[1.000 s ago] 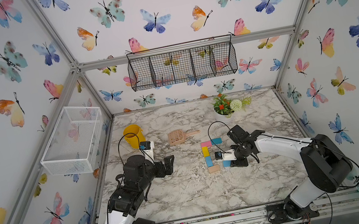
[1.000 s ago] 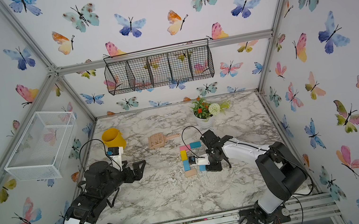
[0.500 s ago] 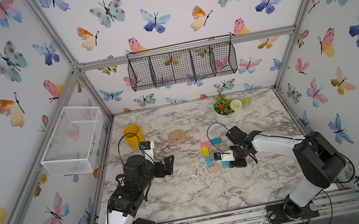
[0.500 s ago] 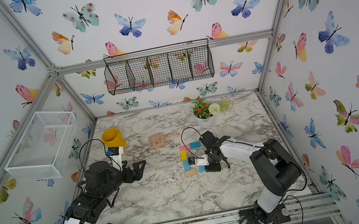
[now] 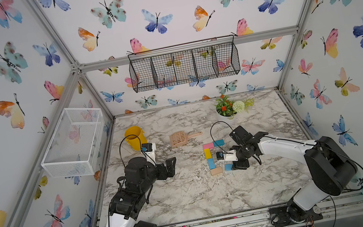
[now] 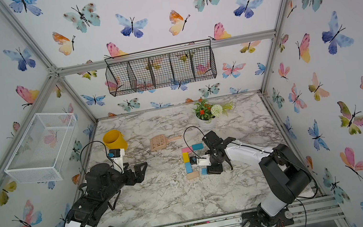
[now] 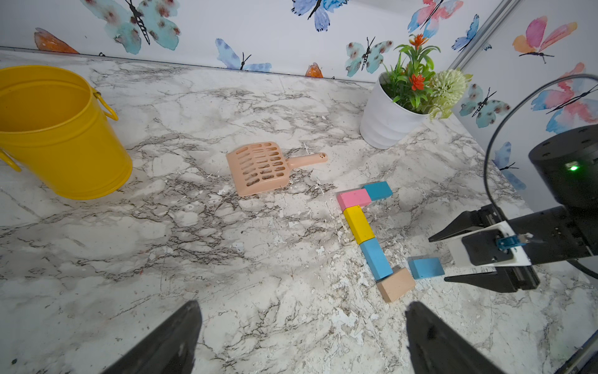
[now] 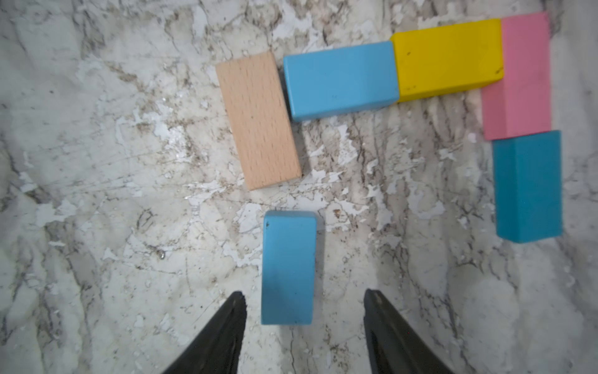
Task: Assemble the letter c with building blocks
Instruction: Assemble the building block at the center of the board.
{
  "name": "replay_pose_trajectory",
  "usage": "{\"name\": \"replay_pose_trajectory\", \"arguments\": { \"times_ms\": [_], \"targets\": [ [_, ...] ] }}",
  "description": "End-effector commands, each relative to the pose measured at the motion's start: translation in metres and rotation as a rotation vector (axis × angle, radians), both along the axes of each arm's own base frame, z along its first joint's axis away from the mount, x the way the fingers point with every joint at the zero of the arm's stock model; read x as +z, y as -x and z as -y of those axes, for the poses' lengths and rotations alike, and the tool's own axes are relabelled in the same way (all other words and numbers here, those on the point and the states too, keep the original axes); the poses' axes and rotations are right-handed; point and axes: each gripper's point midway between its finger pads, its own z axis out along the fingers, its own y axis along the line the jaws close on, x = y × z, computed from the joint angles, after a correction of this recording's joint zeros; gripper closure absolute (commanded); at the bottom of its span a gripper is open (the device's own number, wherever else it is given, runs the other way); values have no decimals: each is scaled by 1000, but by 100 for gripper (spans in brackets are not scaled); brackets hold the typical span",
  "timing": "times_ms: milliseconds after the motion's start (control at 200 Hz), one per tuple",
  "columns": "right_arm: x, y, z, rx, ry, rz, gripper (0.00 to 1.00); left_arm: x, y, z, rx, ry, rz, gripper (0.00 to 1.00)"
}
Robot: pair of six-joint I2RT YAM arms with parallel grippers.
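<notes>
The building blocks lie on the marble table as a squared letter c (image 5: 211,158). The teal block (image 5: 218,142) and pink block (image 5: 208,146) form the far arm. The yellow block (image 5: 207,153) and a light blue block (image 5: 211,163) form the spine. The tan block (image 8: 259,119) lies slightly askew at the near corner. A second light blue block (image 8: 288,265) lies a small gap from it, flat on the table. My right gripper (image 8: 304,296) is open, with a clear gap on each side of this block. My left gripper (image 7: 301,307) hangs open and empty to the left.
A peach slotted scoop (image 5: 181,139) lies behind the blocks, with a yellow bucket (image 5: 134,137) at the back left. A white flower pot (image 5: 222,117) stands at the back right. A white wire basket (image 5: 71,141) and a black wire rack (image 5: 183,64) hang on the walls.
My right gripper's jaws have spread apart and let go of the second light blue block, which rests on the table beside the tan block. The left arm has not moved.
</notes>
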Motion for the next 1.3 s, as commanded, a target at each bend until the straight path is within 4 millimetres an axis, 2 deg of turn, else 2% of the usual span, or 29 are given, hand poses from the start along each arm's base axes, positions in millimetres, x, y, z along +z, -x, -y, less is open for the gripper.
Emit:
{"name": "replay_pose_trajectory", "arguments": {
  "times_ms": [0,95,280,360,430,611,761,921,1101,1296],
  "targets": [
    [11,6,-2,-46,-70,-16,42,0,0,0,-8,-1,15,1],
    [27,3,-5,-165,-141,-36,43,0,0,0,-5,-3,15,1],
    [50,-13,-1,-555,-277,-85,41,-1,-1,-1,0,-3,14,1],
    [57,-11,-3,-649,-320,-149,50,-2,-1,-1,-1,-6,9,1],
    [67,-8,-8,-728,-364,-225,52,-2,-1,-1,0,-7,6,1],
    [86,-16,-2,-1018,-475,-302,45,-4,-2,-1,3,-12,-1,1],
    [83,-4,-6,-1158,-571,-450,46,-4,-2,-2,10,-14,0,1],
    [63,0,14,-1357,-634,-464,46,-2,-2,-3,14,-10,8,1],
    [50,7,26,-1451,-622,-475,45,-3,-2,-2,11,-11,3,1],
    [36,14,29,-1478,-604,-498,45,-3,-2,-4,20,-16,4,1]
  ]
}}
